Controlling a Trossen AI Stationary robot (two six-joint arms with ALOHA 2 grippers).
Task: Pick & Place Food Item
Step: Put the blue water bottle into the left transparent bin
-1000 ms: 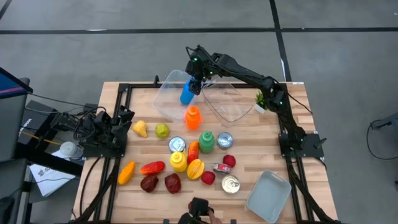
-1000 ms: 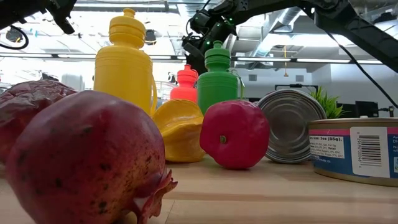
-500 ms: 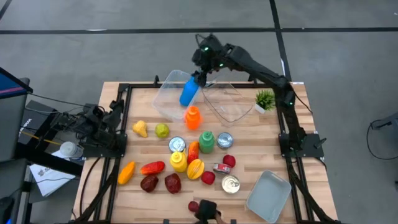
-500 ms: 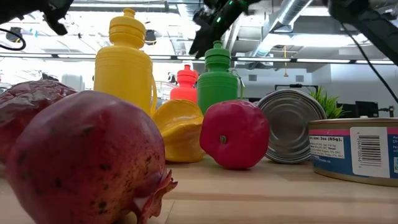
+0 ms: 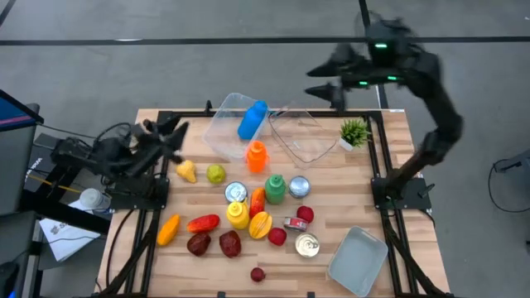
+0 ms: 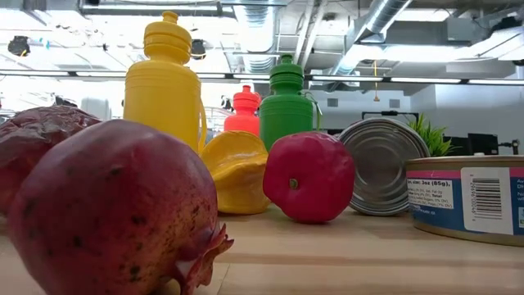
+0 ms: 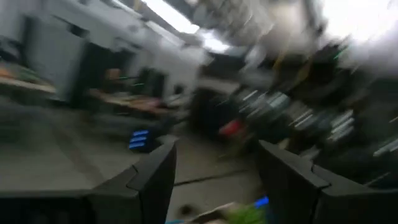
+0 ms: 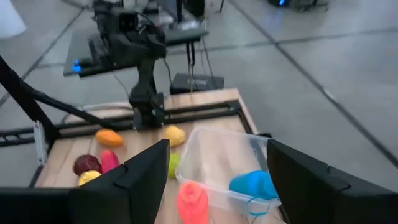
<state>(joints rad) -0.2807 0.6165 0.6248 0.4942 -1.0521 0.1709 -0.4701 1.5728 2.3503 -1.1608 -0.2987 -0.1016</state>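
Observation:
A blue bottle (image 5: 252, 121) lies on its side inside the left of two clear containers (image 5: 219, 132), cap toward the far edge; the right wrist view shows the blue bottle (image 8: 254, 185) in that container too. My right gripper (image 5: 325, 82) (image 8: 217, 186) is open, high above the table's far edge, well clear of the bottle. My left gripper (image 5: 175, 134) (image 7: 217, 186) is open, raised over the table's left edge near a yellow fruit (image 5: 187, 171). Neither gripper shows in the low view.
Bottles, cans and fruit crowd the table's middle: an orange bottle (image 5: 257, 156), green bottle (image 5: 275, 187), yellow bottle (image 5: 238, 213), cans (image 5: 306, 245) and pomegranates (image 5: 199, 243). A second clear container (image 5: 302, 136), a small plant (image 5: 354, 131), a grey tray (image 5: 358, 261) and a small red fruit (image 5: 257, 274) lie around them.
My right gripper let go of the blue bottle, then rose and swung away toward the far right. The bottle tipped over and now lies in the clear container. My left gripper lifted off its rest. A hand at the near edge left a small red fruit and withdrew.

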